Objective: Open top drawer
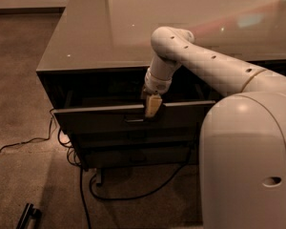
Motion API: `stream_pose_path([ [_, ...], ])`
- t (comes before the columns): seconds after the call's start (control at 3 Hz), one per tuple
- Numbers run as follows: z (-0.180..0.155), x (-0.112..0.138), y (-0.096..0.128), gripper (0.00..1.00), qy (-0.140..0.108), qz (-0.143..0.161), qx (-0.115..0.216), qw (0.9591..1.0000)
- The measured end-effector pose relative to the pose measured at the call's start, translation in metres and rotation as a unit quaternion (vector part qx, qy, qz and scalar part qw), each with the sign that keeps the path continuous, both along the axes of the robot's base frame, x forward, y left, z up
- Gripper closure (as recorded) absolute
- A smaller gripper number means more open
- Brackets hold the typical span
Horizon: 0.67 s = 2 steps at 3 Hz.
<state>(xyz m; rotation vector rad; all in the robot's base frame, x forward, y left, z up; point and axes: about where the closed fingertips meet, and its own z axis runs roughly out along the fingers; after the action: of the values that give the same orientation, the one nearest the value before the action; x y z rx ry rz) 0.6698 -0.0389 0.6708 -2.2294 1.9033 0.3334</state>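
Note:
The top drawer (100, 118) of the left stack is dark grey-black and stands pulled partly out from under the tabletop. Its flat front faces me, with a small metal pull (133, 120) at the centre. My gripper (152, 107) points down at the top edge of the drawer front, just right of the pull, touching or hooked over that edge. The drawer's inside is dark and mostly hidden behind the front and my arm.
A glossy grey tabletop (133, 27) covers the cabinet. Lower drawers (133, 149) sit closed beneath. Black cables (86, 190) trail on the carpet in front and to the left. A dark object (28, 216) lies at the bottom left. My white base (248, 166) fills the right side.

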Motion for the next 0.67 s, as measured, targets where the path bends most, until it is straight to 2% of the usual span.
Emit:
stream_pose_path([
  [0.33, -0.006, -0.012, 0.001, 0.00, 0.005, 0.000, -0.008, 1.0000],
  [0.67, -0.014, -0.043, -0.001, 0.00, 0.011, -0.005, -0.028, 0.9995],
])
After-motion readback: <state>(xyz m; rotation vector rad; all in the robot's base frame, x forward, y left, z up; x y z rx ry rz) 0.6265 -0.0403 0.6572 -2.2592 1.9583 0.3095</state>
